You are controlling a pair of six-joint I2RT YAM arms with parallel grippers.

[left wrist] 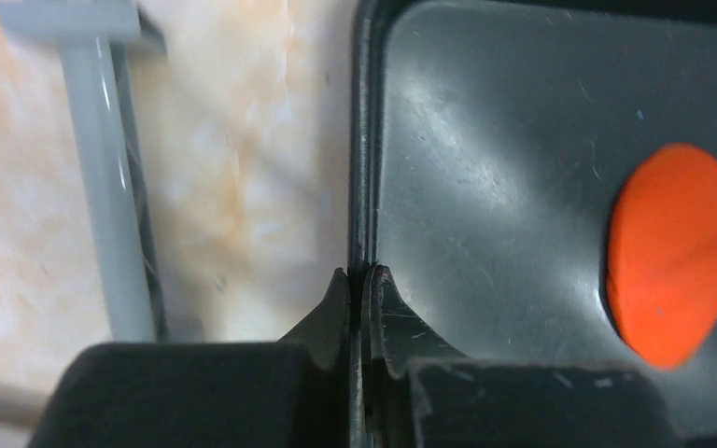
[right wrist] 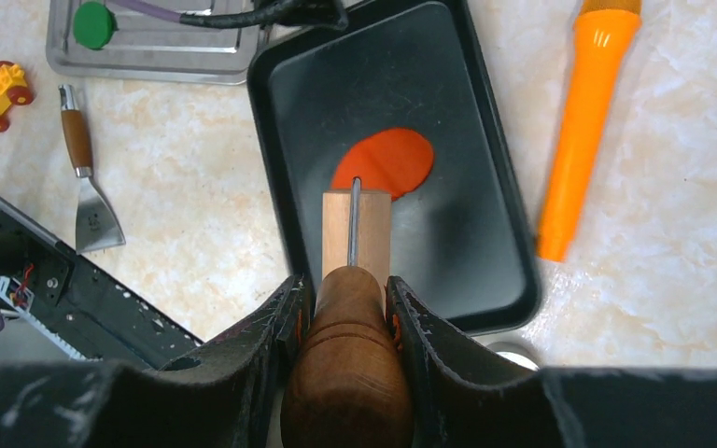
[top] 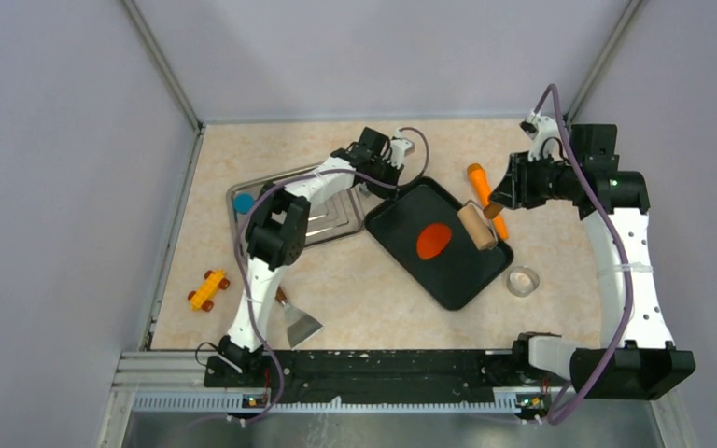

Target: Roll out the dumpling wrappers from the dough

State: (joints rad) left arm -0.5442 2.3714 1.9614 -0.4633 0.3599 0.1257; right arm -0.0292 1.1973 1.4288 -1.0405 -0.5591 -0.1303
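The dough (top: 434,240) lies flat in the middle of the black tray (top: 401,233), a smooth orange-red oval pressed thin, its edge rounded rather than ragged. Two wrappers (right wrist: 93,25) in sight: small, neat round discs, one green, seen from the right wrist, one blue, seen from above. They sit in the steel tray (right wrist: 149,56), well apart from the dough.

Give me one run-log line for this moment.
left gripper: shut on black tray rim | right gripper: gripping rolling pin handle | dough: flat oval in tray, beside roller
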